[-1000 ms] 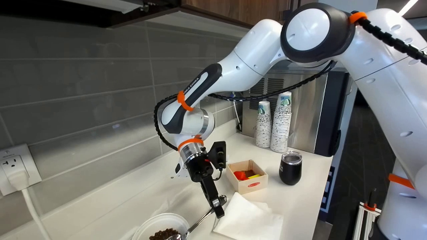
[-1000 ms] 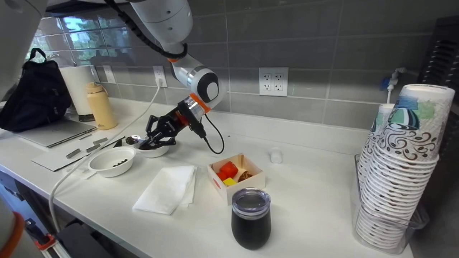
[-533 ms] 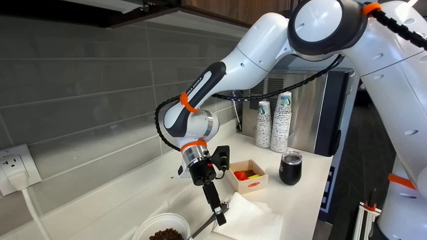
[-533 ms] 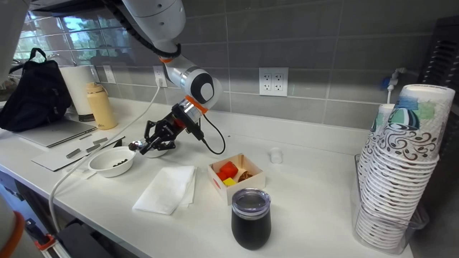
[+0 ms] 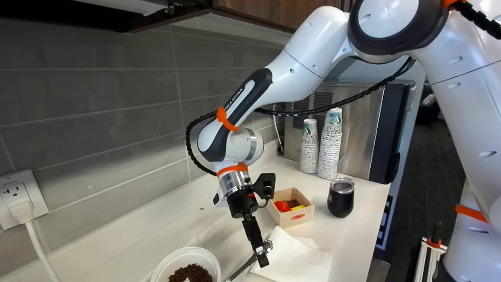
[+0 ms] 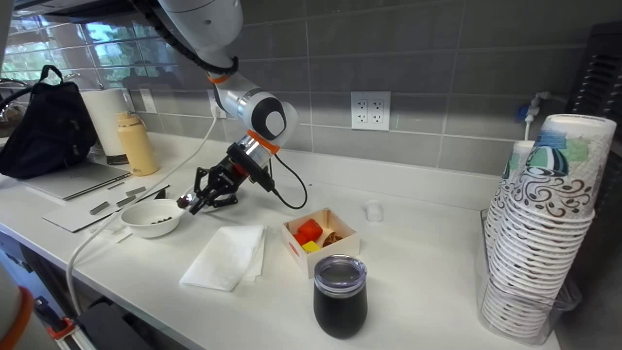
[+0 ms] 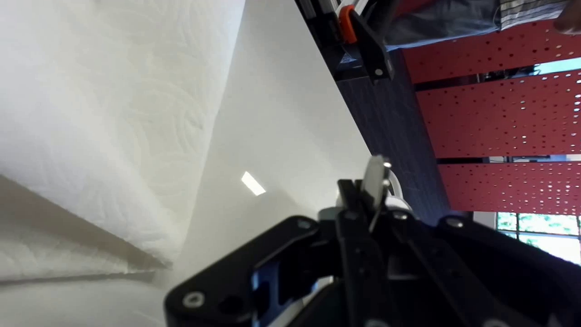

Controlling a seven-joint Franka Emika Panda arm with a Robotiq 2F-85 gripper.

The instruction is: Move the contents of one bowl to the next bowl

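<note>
A silver metal spoon [image 5: 243,267] sits clamped by its handle in my black two-fingered end effector [image 5: 261,253], above a white kitchen bench [image 6: 427,272]. Most of the round brown pieces [image 5: 195,271] I am to shift lie in a round white plastic-looking bowl [image 5: 187,255] beside the grey tiled wall [image 6: 413,73]; a few dark ones dot the inside of a shallow white bowl [image 6: 141,216] farther from it.

The move turns on one line: in an exterior view, the shallow white bowl lies left of the end effector, and the spoon's long axis points that way, its loaded head [image 6: 185,200] at the bowl's right rim. I judge this to be the carry between scoop and pour, calling next for a slight shift leftward in that view, then a roll of the wrist. Tipped short, the load could land on the bench.

I cannot tell whether the head overhangs the rim, touches it or stops just outside. There, the end effector all but hides the fuller bowl. My wrist view offers fingertips [image 7: 348,195], a blurred silver stub [image 7: 374,179] I take for the handle, and a folded white paper napkin [image 7: 113,113], but neither bowl clearly.
</note>
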